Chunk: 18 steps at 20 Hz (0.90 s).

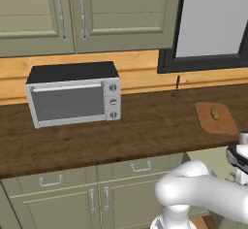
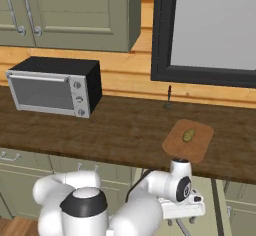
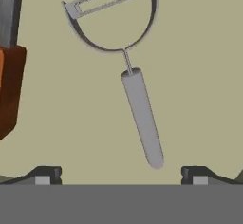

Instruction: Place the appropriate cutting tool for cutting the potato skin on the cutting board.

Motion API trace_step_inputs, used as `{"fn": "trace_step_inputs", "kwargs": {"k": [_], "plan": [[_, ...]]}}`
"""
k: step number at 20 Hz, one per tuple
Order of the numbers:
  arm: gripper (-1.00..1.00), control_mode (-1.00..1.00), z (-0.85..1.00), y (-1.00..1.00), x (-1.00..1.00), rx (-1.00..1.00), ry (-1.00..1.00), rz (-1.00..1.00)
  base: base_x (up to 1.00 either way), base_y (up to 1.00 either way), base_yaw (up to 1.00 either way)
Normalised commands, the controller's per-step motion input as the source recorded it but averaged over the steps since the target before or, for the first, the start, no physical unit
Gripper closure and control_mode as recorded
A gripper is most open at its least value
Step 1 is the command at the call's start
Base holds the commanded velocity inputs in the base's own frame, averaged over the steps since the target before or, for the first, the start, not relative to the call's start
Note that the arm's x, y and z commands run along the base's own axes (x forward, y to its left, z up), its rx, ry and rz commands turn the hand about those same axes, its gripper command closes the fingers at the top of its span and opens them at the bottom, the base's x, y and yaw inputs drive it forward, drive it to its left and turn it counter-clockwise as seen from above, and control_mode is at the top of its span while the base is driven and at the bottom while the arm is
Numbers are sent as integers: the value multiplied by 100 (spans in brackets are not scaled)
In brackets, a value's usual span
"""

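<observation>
Lying flat: peeler [image 3: 141, 116], long axis near-vertical in hand view, forked head at top
Beside peeler: orange-handled knife [image 3: 9, 90], left, apart
Jaws: apart, flanking handle end, untouching
Potato [image 2: 188, 135]: on cutting board [image 2: 176, 147]

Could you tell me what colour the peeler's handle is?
Light grey, like the rest of the peeler; the hand view shows it best.

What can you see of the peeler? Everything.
The peeler is slim, light grey and metal-looking: a round straight handle, a thin neck, then a curved Y-shaped fork spanned by a slotted blade. It lies flat on a plain olive-beige surface, handle toward the gripper, tilted slightly. Nothing touches it; the open fingertips sit either side of the handle's end, apart from it. The orange-handled knife lies beside it, clear.
</observation>
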Motion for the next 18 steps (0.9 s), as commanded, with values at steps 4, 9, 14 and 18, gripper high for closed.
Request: {"fn": "trace_step_inputs", "kwargs": {"k": [4, 9, 14, 18], "plan": [[-100, -100, -37, -8, 35, 6, 0, 21, 0, 0, 0], [-100, -100, -29, -21, 22, 9, 0, 18, 0, 0, 0], [-100, -100, -47, 0, 5, 4, 0, 11, 0, 0, 0], [100, -100, -55, 0, -2, 2, 0, 10, 0, 0, 0]]}}
